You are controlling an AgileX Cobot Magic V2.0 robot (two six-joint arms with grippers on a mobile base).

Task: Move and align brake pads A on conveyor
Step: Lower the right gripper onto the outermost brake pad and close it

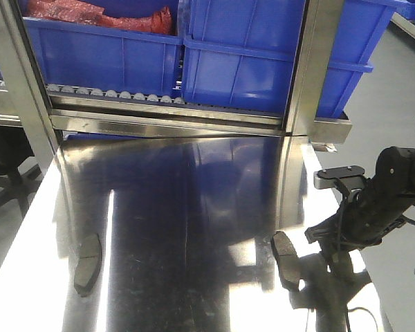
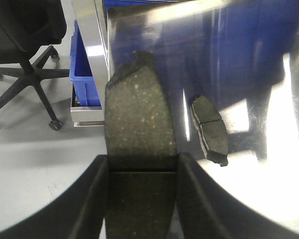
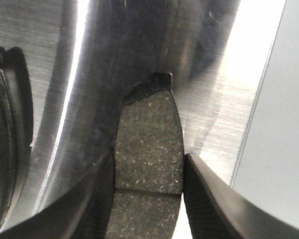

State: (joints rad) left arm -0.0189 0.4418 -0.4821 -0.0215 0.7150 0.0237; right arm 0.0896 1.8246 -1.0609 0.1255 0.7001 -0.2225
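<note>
My left gripper [image 2: 141,159] is shut on a dark grey brake pad [image 2: 138,124], which sticks out forward past the fingers over the steel table's left edge. It is out of the front view. A second pad [image 2: 209,130] lies on the steel to its right, and is also seen as the left pad [image 1: 86,264]. My right gripper [image 3: 149,157] grips another pad [image 3: 149,129] by its long sides, low over the steel. In the front view that gripper [image 1: 337,263] hides its pad. A further pad [image 1: 286,259] lies just left of it. The conveyor is in view at the back.
The shiny steel tabletop [image 1: 194,207] carries the pads. Behind it run a roller track [image 1: 111,93] and blue bins [image 1: 242,76], one holding red material, between steel frame posts [image 1: 311,69]. An office chair [image 2: 25,59] stands on the floor to the left.
</note>
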